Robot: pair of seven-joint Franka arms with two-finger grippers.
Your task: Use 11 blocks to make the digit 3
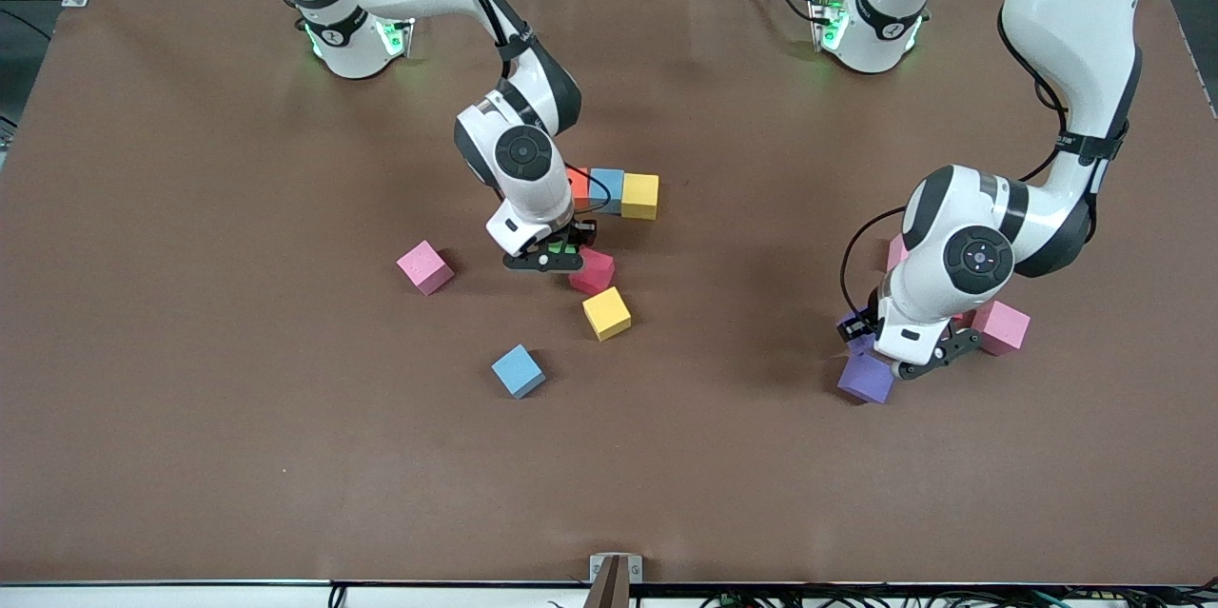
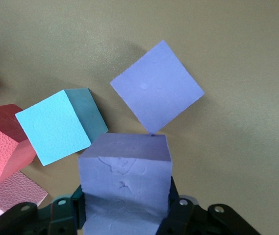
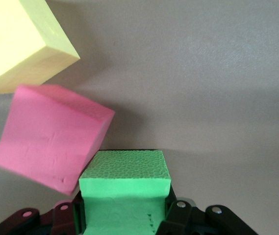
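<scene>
My right gripper (image 1: 550, 258) (image 3: 124, 211) is shut on the green block (image 1: 563, 253) (image 3: 124, 193) just above the table, beside a red block (image 1: 593, 271) (image 3: 53, 139). A yellow block (image 1: 606, 313) (image 3: 16, 44) and a blue block (image 1: 518, 370) lie nearer the front camera. An orange block (image 1: 577, 186), a blue one (image 1: 606, 189) and a yellow one (image 1: 639, 196) form a touching row. My left gripper (image 1: 871, 346) (image 2: 124, 211) is shut on a purple block (image 2: 124, 181), over another purple block (image 1: 866, 378) (image 2: 157, 86). A blue block (image 2: 61, 125) and a red block (image 2: 2, 142) lie beside it.
A pink cube (image 1: 424, 266) lies toward the right arm's end of the table, beside the right gripper. Two more pink cubes (image 1: 999, 326) (image 1: 895, 251) sit by the left arm's wrist. The brown mat (image 1: 238, 418) covers the table.
</scene>
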